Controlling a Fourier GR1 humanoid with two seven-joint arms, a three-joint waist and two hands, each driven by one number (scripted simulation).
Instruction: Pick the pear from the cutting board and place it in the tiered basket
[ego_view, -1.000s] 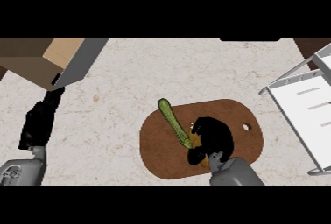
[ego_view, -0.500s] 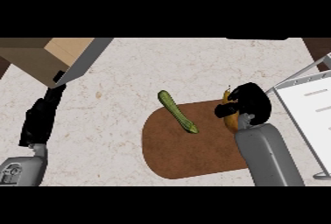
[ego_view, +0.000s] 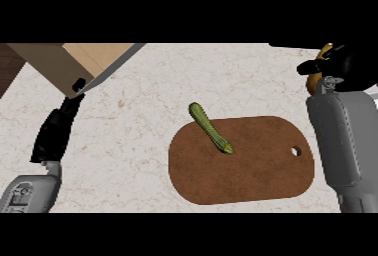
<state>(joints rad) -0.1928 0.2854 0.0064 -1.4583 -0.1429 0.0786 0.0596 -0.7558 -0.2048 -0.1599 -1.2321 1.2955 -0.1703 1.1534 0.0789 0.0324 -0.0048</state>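
Observation:
The brown cutting board (ego_view: 251, 172) lies on the counter at centre right. My right hand (ego_view: 348, 64) is up at the top right, beyond the board's far right corner, with its fingers curled round the yellow-orange pear (ego_view: 316, 79). Only slivers of the pear show past the fingers. The grey right forearm covers the right side of the view, and I cannot make out the tiered basket behind it. My left hand (ego_view: 54, 135) rests at the left with straight fingers, holding nothing.
A long green vegetable (ego_view: 210, 129) lies across the board's far left edge. A light wooden box (ego_view: 70, 62) stands at the top left, just beyond the left hand's fingertips. Pale speckled counter (ego_view: 140, 165) lies between the left hand and the board.
My right hand has risen off the board with the pear and moved up and to the right. The left hand has stayed where it was.

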